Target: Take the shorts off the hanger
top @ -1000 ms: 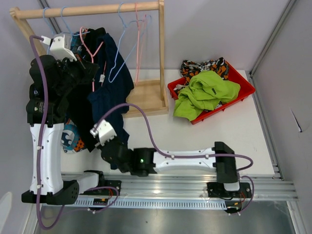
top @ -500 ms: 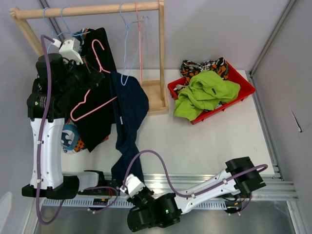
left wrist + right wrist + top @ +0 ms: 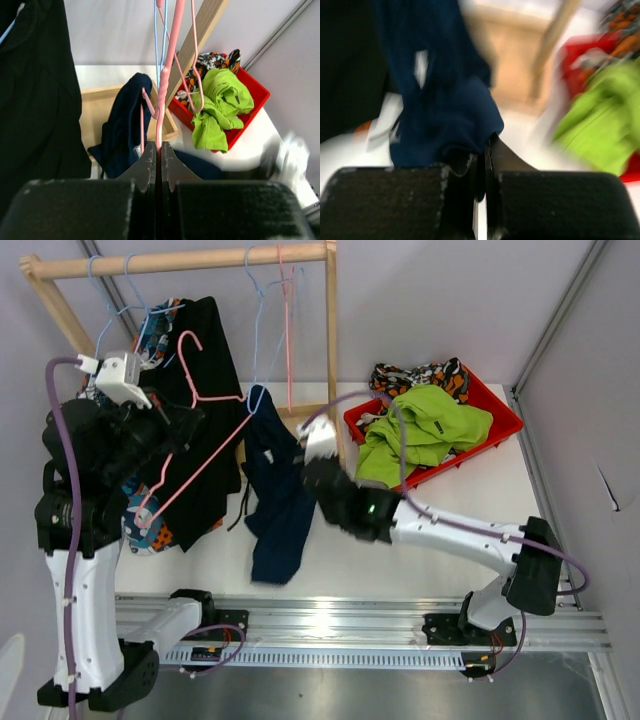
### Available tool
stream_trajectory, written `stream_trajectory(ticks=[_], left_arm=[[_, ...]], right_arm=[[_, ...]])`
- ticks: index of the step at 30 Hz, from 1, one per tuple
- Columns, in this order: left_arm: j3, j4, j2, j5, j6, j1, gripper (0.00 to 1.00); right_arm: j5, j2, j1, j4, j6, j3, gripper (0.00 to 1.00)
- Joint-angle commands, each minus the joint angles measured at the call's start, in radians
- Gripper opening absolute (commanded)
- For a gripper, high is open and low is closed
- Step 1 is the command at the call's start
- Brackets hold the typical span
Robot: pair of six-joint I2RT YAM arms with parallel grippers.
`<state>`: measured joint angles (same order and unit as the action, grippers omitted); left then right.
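**White surface, wooden rack, a navy pair held in front of it**

White surface runs out under a wooden rack that stands at the far left of it, with pale walls behind. A black garment hangs from the left part of the rack's rail, and thin blue hangers hang further right on the same rail.

Just in front of the rack, the left jaws are pressed together on the wire of a pink hanger, which is off the rail and tilted. The navy shorts hang by the rack's right post. Their top is caught at the hanger's far corner and their lower end hangs above the surface in front of the rack's base.

The right jaws are closed at the shorts' right edge, with navy cloth bunched at the tips. That wrist view is blurred, so the exact pinch is hard to make out.

Right of the rack sits a red tray. It holds the lime green shorts, with the camouflage shorts behind them. Low to the left of the rack, the patterned shorts show partly from behind the left arm.
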<state>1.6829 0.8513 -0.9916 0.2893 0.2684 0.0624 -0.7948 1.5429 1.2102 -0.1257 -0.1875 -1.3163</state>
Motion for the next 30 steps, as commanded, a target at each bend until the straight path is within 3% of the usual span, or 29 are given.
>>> stream_trajectory(ticks=[1, 6, 10, 13, 17, 23, 24, 27, 30], left_arm=[[-0.009, 0.018, 0.047, -0.051, -0.026, -0.006, 0.00], [-0.086, -0.012, 0.110, -0.090, -0.028, -0.006, 0.00], [-0.107, -0.012, 0.108, -0.153, -0.046, -0.006, 0.00], [-0.109, -0.026, 0.099, -0.180, -0.052, -0.006, 0.00], [-0.089, -0.027, 0.061, -0.214, -0.049, -0.006, 0.00], [-0.077, -0.084, 0.019, -0.263, -0.043, -0.006, 0.00], [-0.036, -0.084, -0.011, -0.272, -0.046, -0.006, 0.00], [0.073, -0.084, -0.097, -0.279, -0.058, -0.006, 0.00], [0.164, -0.095, -0.156, -0.260, -0.061, -0.006, 0.00]], right_arm=[[0.089, -0.063, -0.148, 0.066, 0.183, -0.190, 0.00], [0.221, 0.021, -0.505, -0.021, 0.217, -0.481, 0.00], [0.272, 0.138, -0.708, -0.129, 0.209, -0.791, 0.00], [0.301, 0.206, -0.834, -0.167, 0.192, -0.876, 0.00], [0.344, 0.233, -0.977, -0.158, 0.070, -0.798, 0.00], [0.511, 0.187, -1.066, 0.004, -0.023, -0.377, 0.00], [0.549, 0.187, -1.066, -0.003, -0.048, -0.350, 0.20], [0.575, 0.145, -1.060, 0.014, -0.136, -0.194, 0.98], [0.589, 0.024, -1.032, 0.084, -0.188, 0.017, 0.99]])
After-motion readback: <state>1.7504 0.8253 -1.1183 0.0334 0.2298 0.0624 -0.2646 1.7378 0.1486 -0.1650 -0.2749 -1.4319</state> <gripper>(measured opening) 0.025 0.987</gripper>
